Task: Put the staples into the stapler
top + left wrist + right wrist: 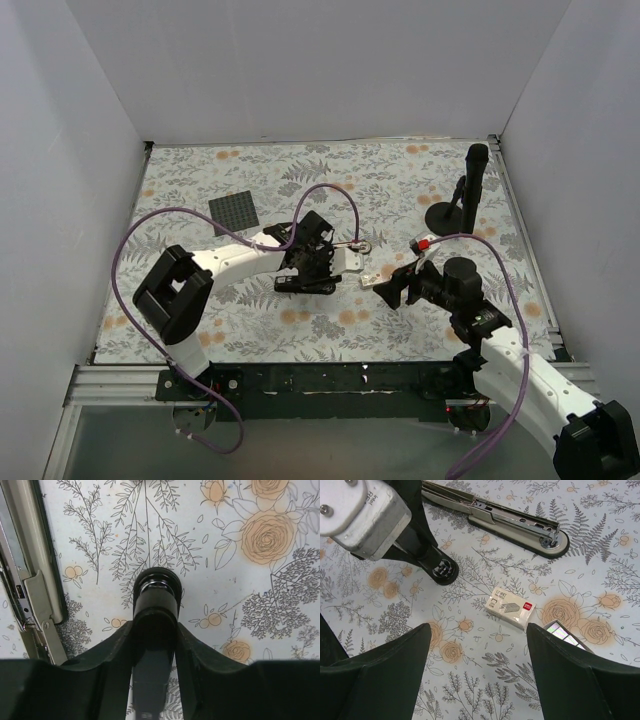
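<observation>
The step in hand looks like gripping and steadying a black stapler; no staples are loaded yet. Another stapler lies open at the middle of the desk (470,690), with its silver channel bared on top. The left fingers (112,652) are drawn in against both sides of a black bar with a rounded tip. I take this for the black stapler, separate from the open one, though the hinge is hidden. From the wrist view they appear to pinch it.

The box of staples (511,608) lies flat on the desk, just near the stapler's right end and apart from it. The right fingers (385,670) are spread wide, holding nothing, and hover over the box. A small shiny piece (562,631) just right of the box may be a loose strip; it is half hidden.

Next, the right fingers need to lower and narrow onto that small, light target. The channel must stay exposed so a strip can be lined up along it.
</observation>
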Robot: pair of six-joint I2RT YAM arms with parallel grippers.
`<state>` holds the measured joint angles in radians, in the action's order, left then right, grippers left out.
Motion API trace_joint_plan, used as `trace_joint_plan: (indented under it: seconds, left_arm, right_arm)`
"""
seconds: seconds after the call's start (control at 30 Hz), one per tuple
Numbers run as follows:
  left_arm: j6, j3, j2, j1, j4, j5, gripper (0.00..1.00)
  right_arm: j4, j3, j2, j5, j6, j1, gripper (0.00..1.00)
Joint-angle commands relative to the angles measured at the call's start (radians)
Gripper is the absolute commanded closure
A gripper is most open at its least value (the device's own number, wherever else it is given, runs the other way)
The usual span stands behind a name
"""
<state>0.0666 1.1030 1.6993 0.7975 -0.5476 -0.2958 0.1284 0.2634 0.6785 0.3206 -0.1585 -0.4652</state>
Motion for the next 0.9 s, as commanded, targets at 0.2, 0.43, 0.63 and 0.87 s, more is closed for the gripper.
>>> trace_joint_plan:
  seconds: [0.2,0.43,0.63,0.87]
  left_arm:
    - [-0.03,0.018,-0.108,-0.001,-0.023,-0.15,0.87]
    - [-0.123,-0.141,-0.354,0.0,0.182,-0.216,0.92]
    - [-0.128,-0.219,-0.454,0.003,0.245,-0.207,0.96]
    - [-0.126,-0.235,-0.454,0.003,0.261,-0.192,0.99]
  right_arm:
    - [0.111,0.005,0.093,0.1,-0.071,-0.006,0.16]
    - [0.106,0.085,0.202,0.052,-0.275,-0.042,0.16]
    - [0.214,0.097,0.279,-0.009,-0.404,-0.144,0.2]
    - [0.237,0.14,0.302,-0.043,-0.45,-0.214,0.21]
